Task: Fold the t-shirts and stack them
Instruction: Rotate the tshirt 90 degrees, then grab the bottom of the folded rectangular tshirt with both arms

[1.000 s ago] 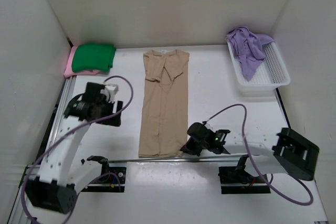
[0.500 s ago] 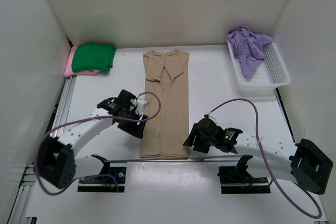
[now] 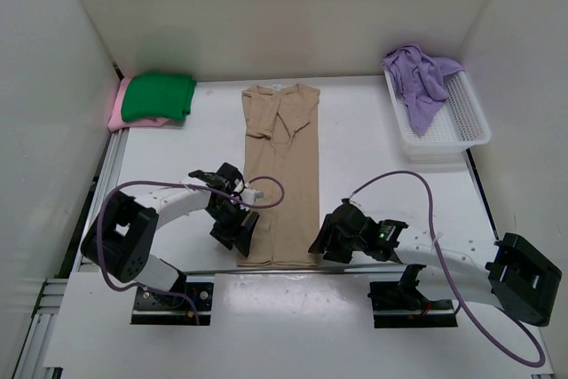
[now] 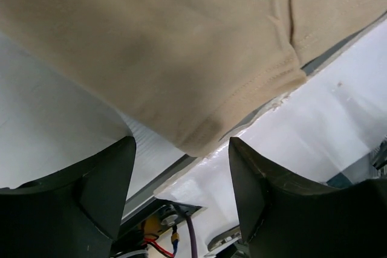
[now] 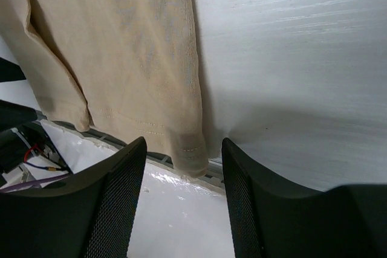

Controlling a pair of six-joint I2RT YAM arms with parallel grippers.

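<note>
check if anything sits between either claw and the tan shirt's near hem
Nothing visible does. The left claw and right claw both stand open right at the near hem corners of the tan shirt.

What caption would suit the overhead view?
Left gripper and right gripper, both open, poised at near hem corners of the tan t-shirt.

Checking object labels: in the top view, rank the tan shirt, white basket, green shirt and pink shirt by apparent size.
1. tan shirt
2. white basket
3. green shirt
4. pink shirt, mostly hidden under the green one
</note>
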